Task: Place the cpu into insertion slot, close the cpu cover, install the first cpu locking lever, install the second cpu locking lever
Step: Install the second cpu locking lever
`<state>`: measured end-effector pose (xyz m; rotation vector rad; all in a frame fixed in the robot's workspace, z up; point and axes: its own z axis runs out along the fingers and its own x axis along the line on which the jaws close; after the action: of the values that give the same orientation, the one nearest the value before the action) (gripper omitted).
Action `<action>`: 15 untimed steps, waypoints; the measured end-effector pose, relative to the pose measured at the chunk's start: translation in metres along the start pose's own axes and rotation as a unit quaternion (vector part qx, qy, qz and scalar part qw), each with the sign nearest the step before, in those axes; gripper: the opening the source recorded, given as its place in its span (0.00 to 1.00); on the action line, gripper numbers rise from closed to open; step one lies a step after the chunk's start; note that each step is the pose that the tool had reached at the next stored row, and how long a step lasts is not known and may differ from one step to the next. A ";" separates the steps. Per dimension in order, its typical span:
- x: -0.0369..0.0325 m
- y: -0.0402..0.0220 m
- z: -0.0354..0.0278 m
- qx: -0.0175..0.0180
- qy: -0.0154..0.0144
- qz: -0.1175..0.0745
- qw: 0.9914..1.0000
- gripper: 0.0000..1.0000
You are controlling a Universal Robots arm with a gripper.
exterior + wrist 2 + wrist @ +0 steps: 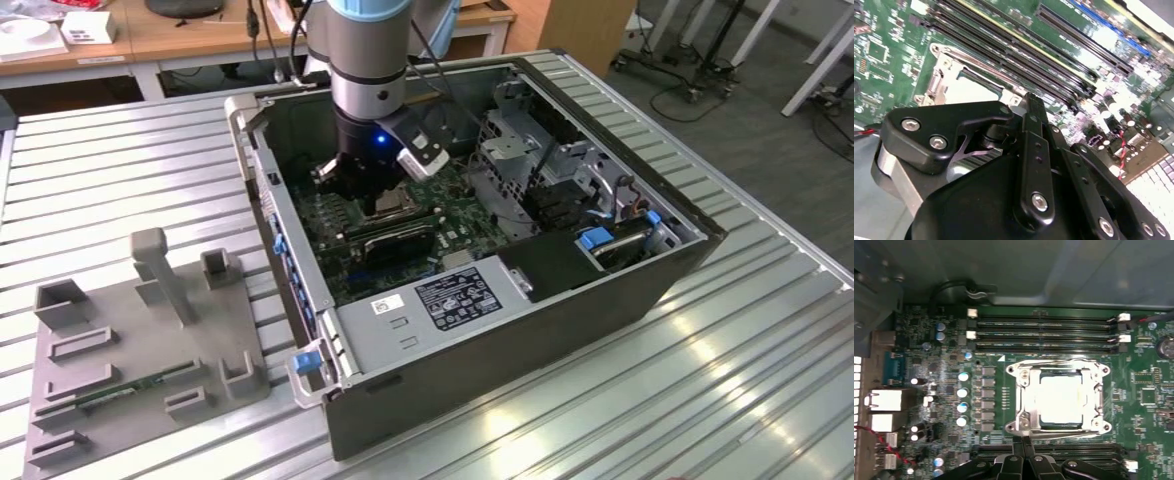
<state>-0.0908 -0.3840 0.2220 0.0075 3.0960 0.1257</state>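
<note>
Inside the open computer case (pixel 561 300): gripper (pixel 1021 440) low over the circuit board (pixel 934 330), chip (pixel 1060 400) seated in the socket (pixel 1021 412).

In the first wrist view the pale square chip lies flat in the socket, its edges parallel to the long memory slots (pixel 1044 330) beside it. The silvery cover (pixel 1024 375) is down around it, framing the chip through its central window. The gripper's two black fingers (pixel 1017 447) are pressed together, pinching nothing, with their tips just beside the socket's edge. The second wrist view shows the same fingers (pixel 1034 130) closed near the socket rim (pixel 949 70). In the exterior view the arm (pixel 367 80) reaches straight down into the case, which lies on its side on a ribbed metal table (pixel 747 380). The case also holds a power supply (pixel 441 300) bearing a white label; its print is too small to make out. A grey holder tray (pixel 147 340) sits on the table, apart from the case, at the exterior view's left.
</note>
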 end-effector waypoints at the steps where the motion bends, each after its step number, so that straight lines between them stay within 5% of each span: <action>1: -0.0030 0.0000 0.0002 0.000 0.000 0.000 1.000 0.11; 11: -0.0307 0.0001 0.0018 0.000 0.000 0.001 1.000 0.11; 15: -0.0331 0.0033 0.0021 0.000 0.000 0.001 1.000 0.11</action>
<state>-0.0576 -0.3808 0.2215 0.0108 3.0964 0.1257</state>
